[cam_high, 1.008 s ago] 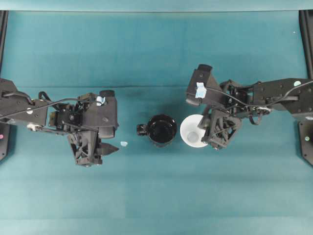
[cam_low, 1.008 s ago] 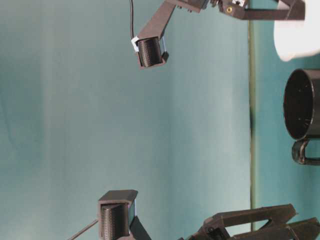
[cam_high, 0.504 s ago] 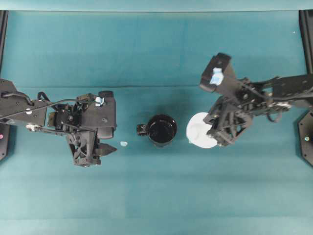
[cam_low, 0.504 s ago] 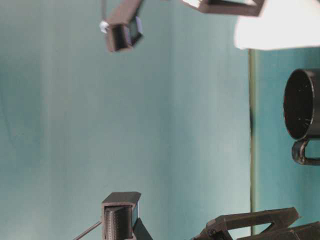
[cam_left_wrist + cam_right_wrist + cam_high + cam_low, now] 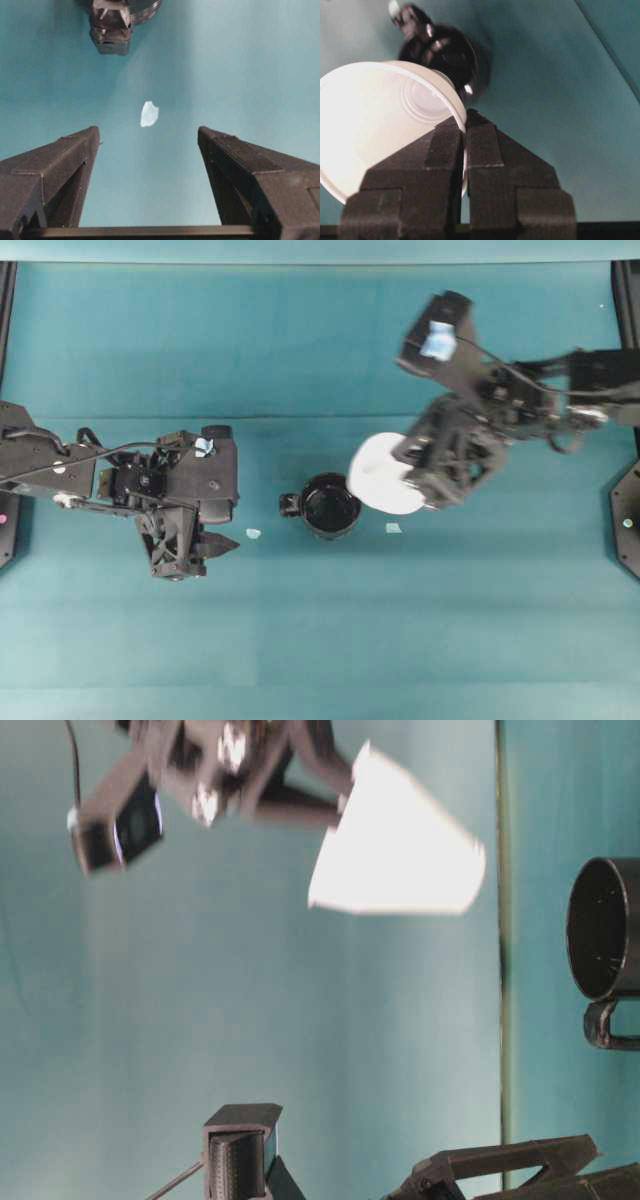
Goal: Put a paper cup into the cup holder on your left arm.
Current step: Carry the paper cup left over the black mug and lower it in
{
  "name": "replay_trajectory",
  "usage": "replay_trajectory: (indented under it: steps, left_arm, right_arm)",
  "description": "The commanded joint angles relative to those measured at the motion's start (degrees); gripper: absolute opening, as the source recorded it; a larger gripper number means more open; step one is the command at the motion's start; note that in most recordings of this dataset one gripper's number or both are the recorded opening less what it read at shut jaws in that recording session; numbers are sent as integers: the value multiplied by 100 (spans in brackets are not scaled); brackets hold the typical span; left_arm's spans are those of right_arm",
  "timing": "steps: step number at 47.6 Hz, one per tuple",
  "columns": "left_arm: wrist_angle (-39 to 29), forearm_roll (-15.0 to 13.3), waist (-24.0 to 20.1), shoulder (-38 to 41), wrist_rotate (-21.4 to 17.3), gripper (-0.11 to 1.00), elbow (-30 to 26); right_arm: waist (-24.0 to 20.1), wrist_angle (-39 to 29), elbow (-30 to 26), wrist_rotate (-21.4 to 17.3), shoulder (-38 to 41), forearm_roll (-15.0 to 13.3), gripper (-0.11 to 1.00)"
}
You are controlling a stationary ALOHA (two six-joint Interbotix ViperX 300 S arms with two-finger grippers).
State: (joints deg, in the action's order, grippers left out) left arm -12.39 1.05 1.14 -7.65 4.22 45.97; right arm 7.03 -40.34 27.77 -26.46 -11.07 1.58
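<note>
1. My right gripper (image 5: 464, 120) is pinched tight on the cup (image 5: 385, 473), one finger inside the rim and one outside. The cup is off the table, in the air just right of the holder (image 5: 331, 505) in the overhead view, its edge overlapping the holder's right rim.
2. The holder sits upright near the table's middle, mouth up, side knob pointing at the left arm (image 5: 120, 480). The table-level view shows its mouth empty (image 5: 605, 925).
3. My left gripper (image 5: 148, 137) stands wide, holding nothing, aimed at the holder's knob across bare cloth. A paper scrap (image 5: 149, 113) lies between them.
4. The step in hand looks like the carry over to the holder. The cup hangs tilted from a one-wall pinch, so I'd move slowly; a swing could bend the wall or twist the cup in my grip.
5. Before lowering, I'd level the cup so its base points straight down and centre that base over the holder's mouth. The right wrist view shows the base already near the holder (image 5: 442, 55).
6. Holder and cup look close in width, so a skewed entry would likely catch the rim and tip the holder. I'd go down straight.
7. Release only once the cup is seated, then pull the inside finger straight up so it doesn't drag the cup out.
8. A second scrap (image 5: 394, 528) lies on the table just right of the holder; it's no obstacle.
</note>
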Motion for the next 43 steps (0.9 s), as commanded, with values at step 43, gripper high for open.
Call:
replay_trajectory:
  steps: [43]
  left_arm:
    - [88,9,-97,-9,9,83,-35]
  right_arm:
    - [18,-149,-606,-18,1512,-149,-4]
